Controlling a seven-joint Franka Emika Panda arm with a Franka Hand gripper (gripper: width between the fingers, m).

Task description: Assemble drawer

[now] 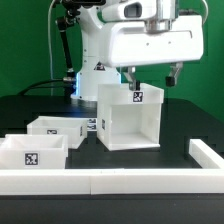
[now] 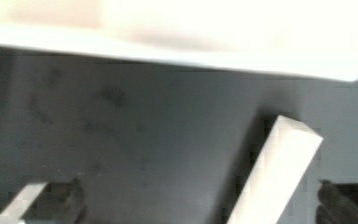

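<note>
The tall white housing [image 1: 128, 118] stands upright at the table's middle, open toward the camera, with a square tag on its top edge. Two shallow white trays [image 1: 55, 128] [image 1: 32, 152] lie on the exterior view's left, each with a tag. My gripper [image 1: 152, 80] is open in front of the housing. Its fingers straddle none of the housing's walls and do not touch it. In the wrist view, the low white rail [image 2: 286, 165] runs between my dark fingertips [image 2: 43, 200], nearer one finger. My gripper [image 2: 194, 205] holds nothing.
A long low white rail [image 1: 110, 180] runs along the front and turns back on the exterior view's right [image 1: 205, 152]. The marker board [image 1: 90, 126] lies between the trays and the housing. The robot base stands behind.
</note>
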